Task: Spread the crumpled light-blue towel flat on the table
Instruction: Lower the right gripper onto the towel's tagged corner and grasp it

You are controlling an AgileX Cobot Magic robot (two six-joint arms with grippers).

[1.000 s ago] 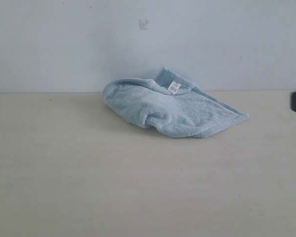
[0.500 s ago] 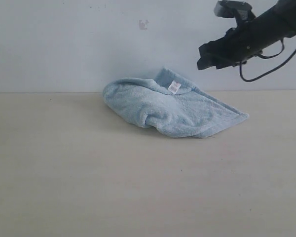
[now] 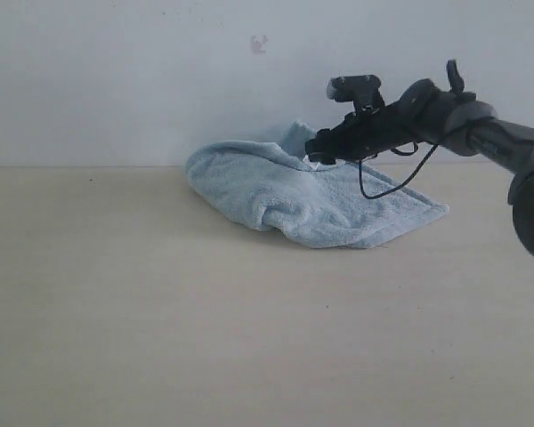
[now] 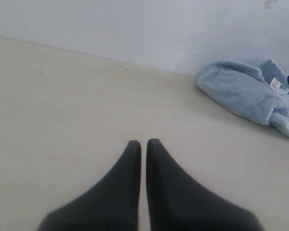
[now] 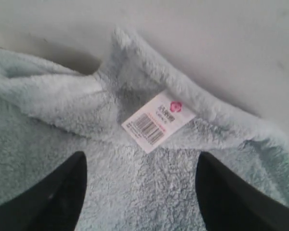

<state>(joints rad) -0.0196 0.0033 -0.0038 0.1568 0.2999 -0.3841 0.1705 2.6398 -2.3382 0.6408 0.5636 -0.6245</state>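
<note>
The light-blue towel (image 3: pixel 311 196) lies crumpled in a heap on the beige table (image 3: pixel 160 311), near the white wall. Its white label (image 5: pixel 157 121) sits on an upturned corner at the back. My right gripper (image 3: pixel 316 151) hovers over that corner, open, its two dark fingers (image 5: pixel 62 192) straddling the cloth just below the label, nothing held. In the left wrist view the towel (image 4: pixel 250 94) shows far off to one side. My left gripper (image 4: pixel 143 144) is shut and empty over bare table, and is out of the exterior view.
The white wall (image 3: pixel 116 80) rises directly behind the towel and carries a small mark (image 3: pixel 260 43). The right arm (image 3: pixel 481 133) and its dangling cable (image 3: pixel 387 182) reach in from the right edge, over the towel's right half.
The right arm has swung in from the right edge and come down to the towel's labelled back corner, its gripper opening wide on the way. Towel and left gripper have not moved.
</note>
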